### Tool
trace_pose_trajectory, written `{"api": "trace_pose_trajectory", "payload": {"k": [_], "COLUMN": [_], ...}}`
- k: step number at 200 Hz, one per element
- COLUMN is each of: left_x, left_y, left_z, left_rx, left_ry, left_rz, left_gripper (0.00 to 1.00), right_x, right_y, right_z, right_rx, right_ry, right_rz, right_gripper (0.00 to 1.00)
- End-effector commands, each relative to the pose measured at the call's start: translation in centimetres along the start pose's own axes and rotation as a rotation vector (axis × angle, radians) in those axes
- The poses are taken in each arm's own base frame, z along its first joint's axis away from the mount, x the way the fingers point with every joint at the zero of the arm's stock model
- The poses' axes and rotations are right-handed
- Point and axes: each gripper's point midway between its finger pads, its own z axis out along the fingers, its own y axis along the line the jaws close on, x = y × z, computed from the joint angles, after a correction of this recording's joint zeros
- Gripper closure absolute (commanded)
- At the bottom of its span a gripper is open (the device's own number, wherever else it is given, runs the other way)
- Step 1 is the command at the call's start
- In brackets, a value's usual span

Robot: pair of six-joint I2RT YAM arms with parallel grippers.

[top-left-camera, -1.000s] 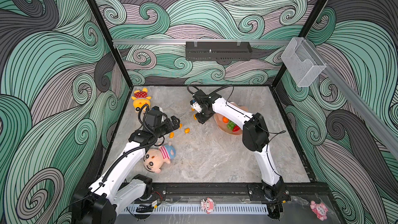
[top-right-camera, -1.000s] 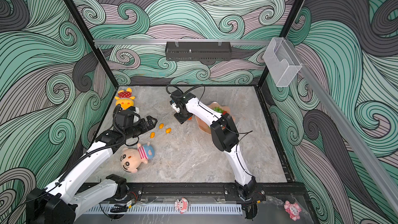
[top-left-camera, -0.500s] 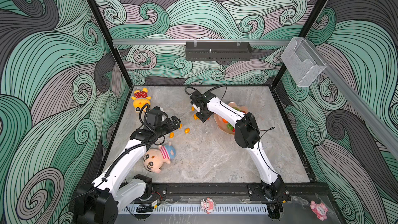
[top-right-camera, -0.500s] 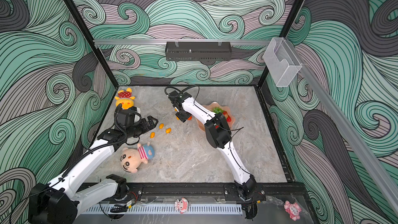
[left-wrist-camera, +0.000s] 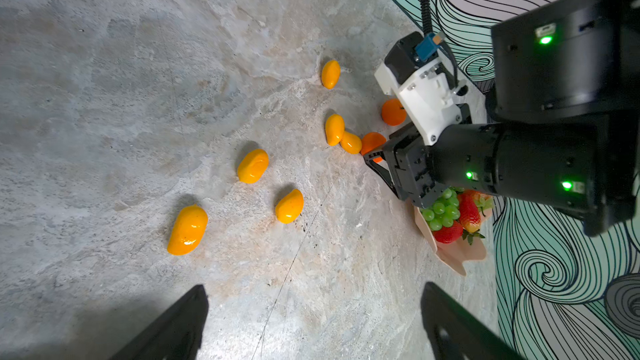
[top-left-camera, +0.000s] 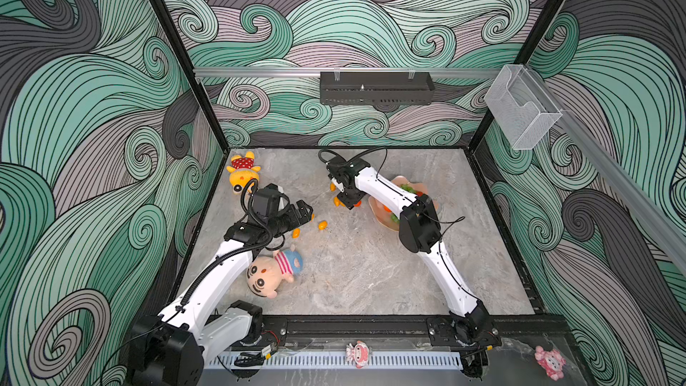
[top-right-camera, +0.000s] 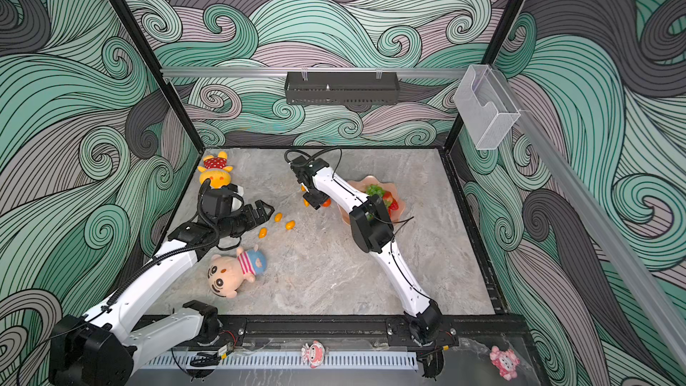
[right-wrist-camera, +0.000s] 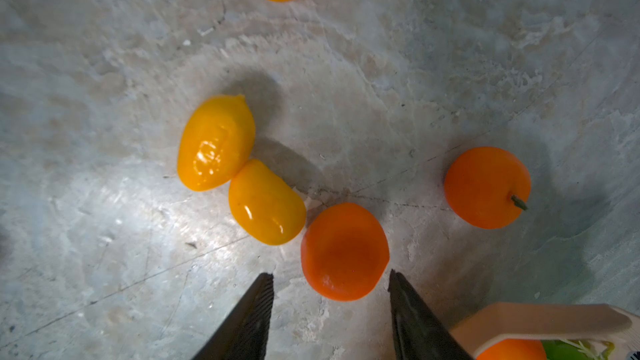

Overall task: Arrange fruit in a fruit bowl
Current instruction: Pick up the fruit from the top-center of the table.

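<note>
My right gripper (right-wrist-camera: 329,273) stands parted and empty, its tips either side of the near edge of a tangerine (right-wrist-camera: 344,251) that lies on the table (right-wrist-camera: 104,64), not yet between them. In both top views that spot is at mid-frame, just left of the fruit bowl (top-right-camera: 365,181). I judge the squeeze chancy: the fruit is round and glossy, so a shallow or lopsided close could pop it forward out of reach. A kumquat (right-wrist-camera: 266,202) sits against it or nearly so, and a finger coming down there could shove that piece and the second kumquat (right-wrist-camera: 216,143) away. My other finger is just beside the bowl's wavy edge, so a nudge might slide the dish. The bowl already carries the grape bunch (top-right-camera: 375,191) and strawberries (top-right-camera: 389,200), and a round fruit set on that heap may roll off. Farther left in the top views, my left gripper (left-wrist-camera: 314,289) hangs wide and empty near three loose kumquats (left-wrist-camera: 252,166)
</note>
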Motion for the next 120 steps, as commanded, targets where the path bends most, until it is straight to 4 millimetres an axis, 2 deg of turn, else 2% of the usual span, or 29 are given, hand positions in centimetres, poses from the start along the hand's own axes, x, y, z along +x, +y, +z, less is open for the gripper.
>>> {"api": "trace_pose_trajectory", "payload": {"k": [1, 72, 120], "left_x": [0.0, 0.2, 0.4], "left_y": [-0.5, -1.0, -0.9], "left_z": [-0.2, -0.3, -0.4], "left_rx": [0.024, 0.047, 0.046], "left_ry": [0.014, 0.030, 0.035], "left_rz": [-0.011, 0.004, 0.002], "left_gripper": [0.01, 0.01, 0.01], "right_x": [0.5, 0.8, 0.6], "right_y": [-0.1, -0.5, -0.5], "right_z": [0.7, 2.2, 2.4], "right_rx": [-0.006, 0.013, 0.004], "right_ry": [0.032, 0.061, 0.058], "right_rz": [-0.002, 0.003, 0.008], "right_gripper": [0.45, 0.45, 0.49]}}
